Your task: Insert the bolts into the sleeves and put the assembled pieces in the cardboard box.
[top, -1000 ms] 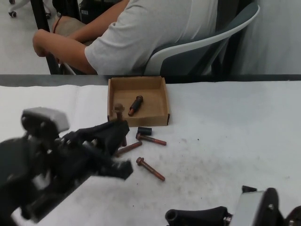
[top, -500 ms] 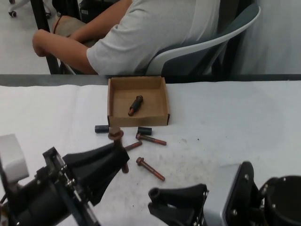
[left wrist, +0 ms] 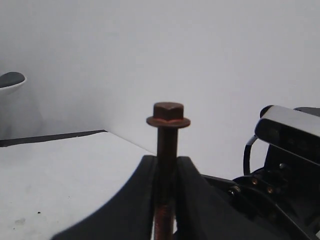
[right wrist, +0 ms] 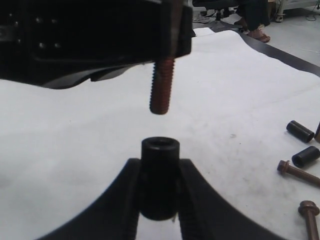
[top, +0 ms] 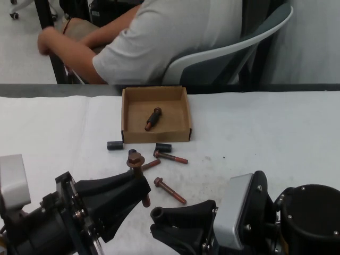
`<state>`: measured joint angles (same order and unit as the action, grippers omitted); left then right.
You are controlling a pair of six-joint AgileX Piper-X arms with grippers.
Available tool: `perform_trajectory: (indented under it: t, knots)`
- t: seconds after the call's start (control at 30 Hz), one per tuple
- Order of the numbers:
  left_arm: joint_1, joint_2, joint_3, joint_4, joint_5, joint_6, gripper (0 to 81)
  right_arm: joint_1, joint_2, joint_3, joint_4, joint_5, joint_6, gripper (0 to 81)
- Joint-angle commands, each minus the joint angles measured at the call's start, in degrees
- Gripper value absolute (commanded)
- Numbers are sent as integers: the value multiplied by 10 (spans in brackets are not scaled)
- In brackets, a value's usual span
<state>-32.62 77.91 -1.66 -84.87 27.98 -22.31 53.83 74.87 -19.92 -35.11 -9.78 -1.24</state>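
Above the near bench (top: pixel 265 133): bolt (left wrist: pixel 167 131) over sleeve (right wrist: pixel 160 150).
My left gripper (left wrist: pixel 165 167) clamps the bolt upright; my right gripper (right wrist: pixel 160 167) pinches the sleeve just under its threaded tip, apart. One assembled piece (top: pixel 153 118) lies in the cardboard box (top: pixel 156 136).

Both arms sit low at the near edge of the bench, left arm (top: pixel 48 223) and right arm (top: pixel 276 218), with their grippers angled in toward each other (tips close, not touching). The left gripper (left wrist: pixel 166 165) has both fingers clamped tight on the shank of a bolt (left wrist: pixel 168 117), head poking out past the fingertips. The right gripper (right wrist: pixel 160 172) is pinched around a sleeve (right wrist: pixel 160 149), its open end facing the left gripper's fingers.
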Motion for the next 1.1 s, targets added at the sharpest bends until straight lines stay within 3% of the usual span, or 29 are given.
perform_trajectory:
  t: [0.0,1.07]
  knots:
    - [-2,-8,0,-41,51,27,8,-2,0,-7,-9,-5,0,2]
    - [-2,-8,-17,-41,111,-4,8,-2,0,-7,-38,-5,9,2]
